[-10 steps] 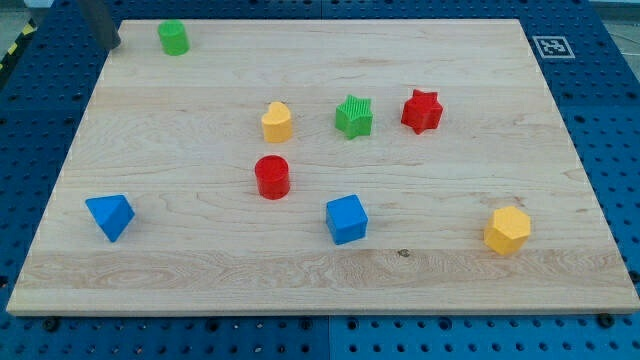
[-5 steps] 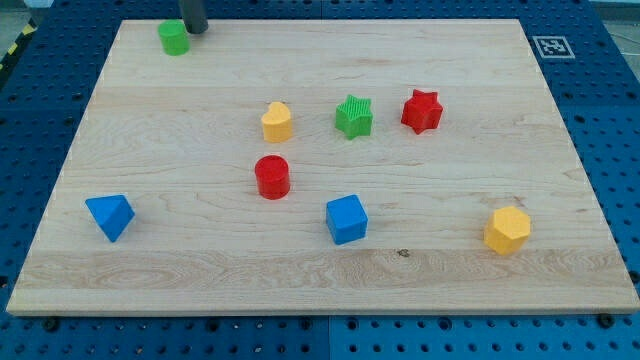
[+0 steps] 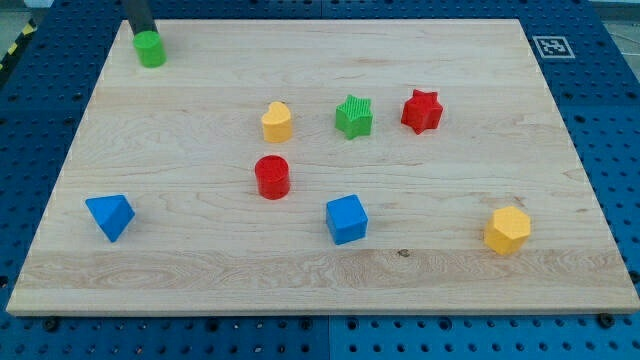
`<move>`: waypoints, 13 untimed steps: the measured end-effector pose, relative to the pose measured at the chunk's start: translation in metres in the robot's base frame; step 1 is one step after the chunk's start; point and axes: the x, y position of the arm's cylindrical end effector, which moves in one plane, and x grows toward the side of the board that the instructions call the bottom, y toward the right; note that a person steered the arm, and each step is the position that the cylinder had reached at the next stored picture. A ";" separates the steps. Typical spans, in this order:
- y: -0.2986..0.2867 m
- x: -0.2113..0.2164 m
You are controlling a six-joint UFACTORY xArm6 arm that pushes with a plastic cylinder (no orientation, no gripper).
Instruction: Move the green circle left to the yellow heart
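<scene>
The green circle [image 3: 151,48] sits near the board's top left corner. My tip [image 3: 141,31] is just above it in the view, touching or nearly touching its upper left side. The yellow heart [image 3: 277,121] sits near the board's middle, well to the right of and below the green circle.
A green star [image 3: 354,116] and a red star [image 3: 421,110] lie right of the yellow heart. A red circle [image 3: 271,176] is below the heart. A blue cube [image 3: 346,218], a blue triangle [image 3: 109,215] and a yellow hexagon [image 3: 507,230] lie lower.
My tip moved from the top left to the right past the green circle, then back left. The green circle shifted left and slightly down. Other blocks have not moved.
</scene>
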 end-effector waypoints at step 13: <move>0.133 0.139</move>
